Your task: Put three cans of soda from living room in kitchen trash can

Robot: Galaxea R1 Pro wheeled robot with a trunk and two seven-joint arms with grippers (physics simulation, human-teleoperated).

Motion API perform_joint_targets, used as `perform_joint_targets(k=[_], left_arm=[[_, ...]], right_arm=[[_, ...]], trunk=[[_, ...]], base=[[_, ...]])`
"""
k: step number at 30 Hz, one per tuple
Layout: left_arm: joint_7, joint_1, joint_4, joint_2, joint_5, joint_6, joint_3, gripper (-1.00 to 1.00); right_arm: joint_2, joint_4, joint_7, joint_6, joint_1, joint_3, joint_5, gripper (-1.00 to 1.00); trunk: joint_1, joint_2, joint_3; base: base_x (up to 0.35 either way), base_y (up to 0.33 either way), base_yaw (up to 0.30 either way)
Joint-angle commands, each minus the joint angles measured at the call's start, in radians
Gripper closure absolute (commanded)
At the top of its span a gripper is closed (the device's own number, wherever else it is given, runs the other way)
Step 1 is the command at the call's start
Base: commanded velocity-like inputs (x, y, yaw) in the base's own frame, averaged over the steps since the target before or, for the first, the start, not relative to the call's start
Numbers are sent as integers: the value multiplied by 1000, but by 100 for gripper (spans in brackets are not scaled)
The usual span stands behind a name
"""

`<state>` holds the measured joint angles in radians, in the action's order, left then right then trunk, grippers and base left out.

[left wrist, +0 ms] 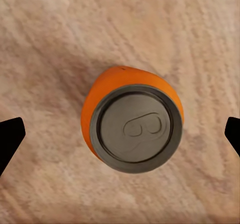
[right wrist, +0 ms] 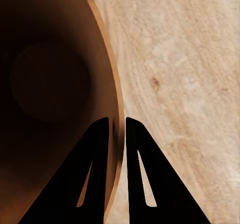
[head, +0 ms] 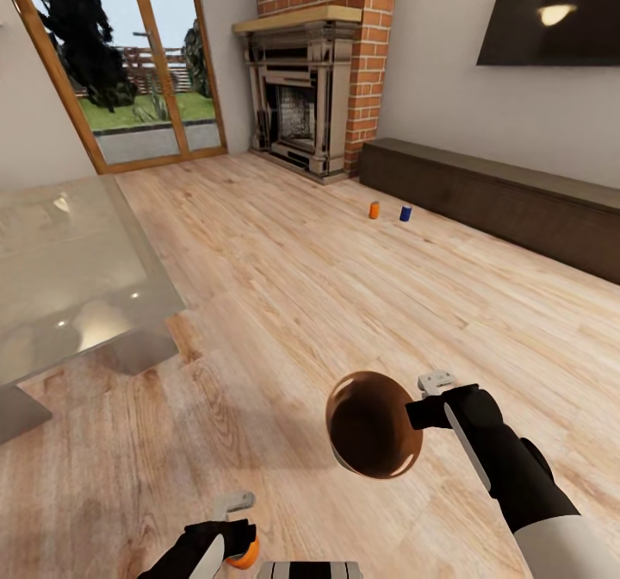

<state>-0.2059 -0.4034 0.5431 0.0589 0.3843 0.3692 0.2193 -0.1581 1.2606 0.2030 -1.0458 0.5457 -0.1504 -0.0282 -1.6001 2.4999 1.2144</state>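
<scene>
Orange soda can [left wrist: 132, 126] between spread left end effector [left wrist: 120, 136] fingers; right end effector [right wrist: 116, 134] pinches bin [right wrist: 50, 84] rim

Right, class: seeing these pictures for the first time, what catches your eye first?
Probably the bin, held over the wood floor by the right gripper, whose fingers pinch its rim. Next, the orange can between the open left gripper fingers, at the head view's bottom edge. Farther off, two small cans, one orange and one blue, stand near the brick fireplace.

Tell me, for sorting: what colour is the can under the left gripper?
Orange, grey top; clearest in the left wrist view: soda can.
</scene>
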Motion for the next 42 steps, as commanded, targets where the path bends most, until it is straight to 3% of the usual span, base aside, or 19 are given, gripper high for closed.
perform_joint_targets(k=[1, 10, 13, 40, 42], left_arm=[[1, 0, 0, 0, 0, 0, 0, -100], [34, 0, 0, -1, 1, 0, -1, -100], [35, 0, 0, -1, 1, 0, -1, -100], [37, -17, 5, 0, 2, -9, 0, -100], [37, -18, 5, -1, 2, -9, 0, -100]], right_arm=[[0, 0, 6, -1, 0, 0, 21, 100], [1, 0, 6, -1, 0, 0, 20, 100], [0, -1, 6, -1, 0, 0, 19, 100], [2, -1, 6, -1, 0, 0, 19, 100], [2, -1, 6, -1, 0, 0, 19, 100]], trunk=[[0, 0, 1], [0, 0, 12], [-2, 1, 25], [-2, 1, 46], [-3, 1, 56]], base=[[0, 0, 0], [0, 0, 0], [0, 0, 0], [0, 0, 0], [0, 0, 0]])
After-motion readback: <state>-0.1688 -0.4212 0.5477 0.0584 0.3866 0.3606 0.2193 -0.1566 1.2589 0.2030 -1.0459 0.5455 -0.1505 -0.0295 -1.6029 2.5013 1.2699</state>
